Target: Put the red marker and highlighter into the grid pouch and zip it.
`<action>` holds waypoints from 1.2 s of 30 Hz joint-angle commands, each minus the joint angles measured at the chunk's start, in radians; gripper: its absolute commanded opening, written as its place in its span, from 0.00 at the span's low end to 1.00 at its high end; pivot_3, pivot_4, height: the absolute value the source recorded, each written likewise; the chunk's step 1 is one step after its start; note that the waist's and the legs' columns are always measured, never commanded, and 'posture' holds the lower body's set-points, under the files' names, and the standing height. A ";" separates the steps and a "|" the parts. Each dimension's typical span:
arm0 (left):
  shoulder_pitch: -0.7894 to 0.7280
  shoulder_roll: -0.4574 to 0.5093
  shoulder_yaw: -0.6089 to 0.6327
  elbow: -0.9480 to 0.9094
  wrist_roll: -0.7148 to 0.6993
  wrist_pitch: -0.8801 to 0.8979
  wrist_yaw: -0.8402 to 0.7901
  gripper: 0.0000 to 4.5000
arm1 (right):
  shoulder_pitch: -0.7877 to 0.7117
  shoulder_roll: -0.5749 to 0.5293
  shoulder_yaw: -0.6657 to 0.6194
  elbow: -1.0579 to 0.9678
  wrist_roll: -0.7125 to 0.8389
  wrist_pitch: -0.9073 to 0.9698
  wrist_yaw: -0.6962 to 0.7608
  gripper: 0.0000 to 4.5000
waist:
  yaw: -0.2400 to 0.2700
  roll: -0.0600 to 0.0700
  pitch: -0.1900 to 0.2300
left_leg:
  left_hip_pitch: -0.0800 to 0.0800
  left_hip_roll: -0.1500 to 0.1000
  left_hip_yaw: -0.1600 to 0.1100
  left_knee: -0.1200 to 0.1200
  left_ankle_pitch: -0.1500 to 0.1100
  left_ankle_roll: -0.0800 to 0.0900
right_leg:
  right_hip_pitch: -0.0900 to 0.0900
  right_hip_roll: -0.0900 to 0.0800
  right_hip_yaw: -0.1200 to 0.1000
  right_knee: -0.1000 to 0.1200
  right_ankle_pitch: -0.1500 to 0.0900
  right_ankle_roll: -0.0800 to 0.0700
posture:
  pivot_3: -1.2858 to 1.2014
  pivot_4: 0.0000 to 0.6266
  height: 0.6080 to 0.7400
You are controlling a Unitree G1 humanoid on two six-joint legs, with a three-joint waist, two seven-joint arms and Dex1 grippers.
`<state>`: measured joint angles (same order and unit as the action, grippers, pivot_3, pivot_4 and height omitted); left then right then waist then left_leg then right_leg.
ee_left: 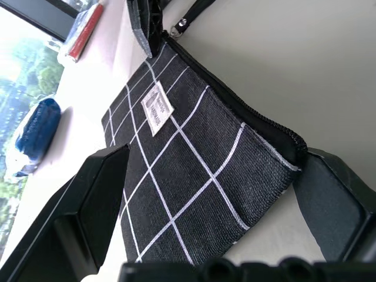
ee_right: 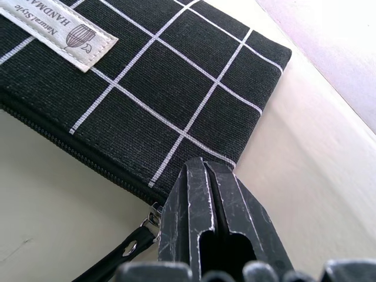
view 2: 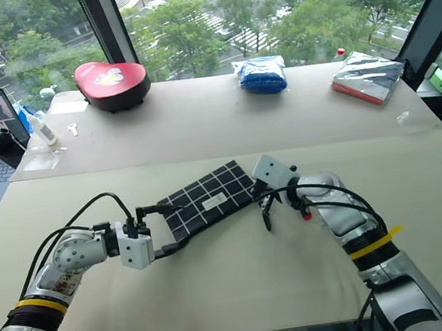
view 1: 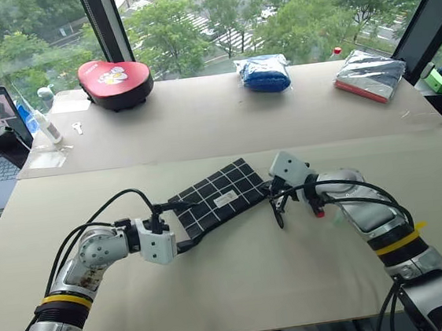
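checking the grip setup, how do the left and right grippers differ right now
The left gripper stands open, its fingers either side of the grid pouch at one end; the right gripper is shut at the opposite end, by the zipper pull strap. Both have black fingers.

Beige table (view 1: 242,290); grid pouch (view 1: 220,195) on it

The grid pouch (ee_right: 176,88) is matt woven black cloth with a white fabric label (ee_right: 56,32); its zipper ring (ee_right: 154,216) is shiny metal. The table (view 1: 241,282) looks smooth, matt beige.
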<state>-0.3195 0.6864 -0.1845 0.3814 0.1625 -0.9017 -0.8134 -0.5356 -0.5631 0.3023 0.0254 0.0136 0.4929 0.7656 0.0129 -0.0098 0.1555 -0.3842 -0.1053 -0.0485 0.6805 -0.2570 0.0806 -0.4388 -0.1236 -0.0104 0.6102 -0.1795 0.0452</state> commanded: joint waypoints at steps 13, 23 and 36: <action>-0.085 -0.035 -0.098 0.139 0.031 -0.121 0.046 0.50 | 0.026 -0.006 -0.023 -0.032 0.002 0.034 0.026 0.00 | 0.000 0.000 0.000 | 0.000 0.000 0.000 0.000 0.000 0.000 | 0.000 0.000 0.000 0.000 0.000 0.000 | 0.52 0.24 1.00; -0.096 -0.023 -0.116 0.177 -0.018 -0.131 0.016 0.01 | 0.032 -0.007 -0.031 -0.033 0.004 0.031 0.023 0.00 | -0.002 0.000 0.000 | 0.000 0.000 0.000 0.000 0.000 0.000 | 0.000 0.000 0.000 0.000 0.000 0.000 | 0.52 0.24 1.00; -0.072 -0.062 -0.074 0.090 -0.201 0.066 -0.032 0.00 | -0.068 0.032 -0.406 -0.154 0.428 0.444 0.058 0.67 | -0.001 0.000 0.000 | -0.004 0.000 0.000 0.000 0.000 0.000 | -0.001 0.000 0.001 0.001 0.000 0.000 | 0.52 0.24 1.00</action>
<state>-0.4054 0.6410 -0.2714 0.5131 0.0194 -0.8960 -0.8407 -0.5784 -0.5093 -0.0168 -0.0611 0.3427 0.8471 0.8041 0.0121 -0.0094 0.1552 -0.3887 -0.1054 -0.0490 0.6805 -0.2572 0.0810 -0.4398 -0.1238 -0.0100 0.6108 -0.1794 0.0451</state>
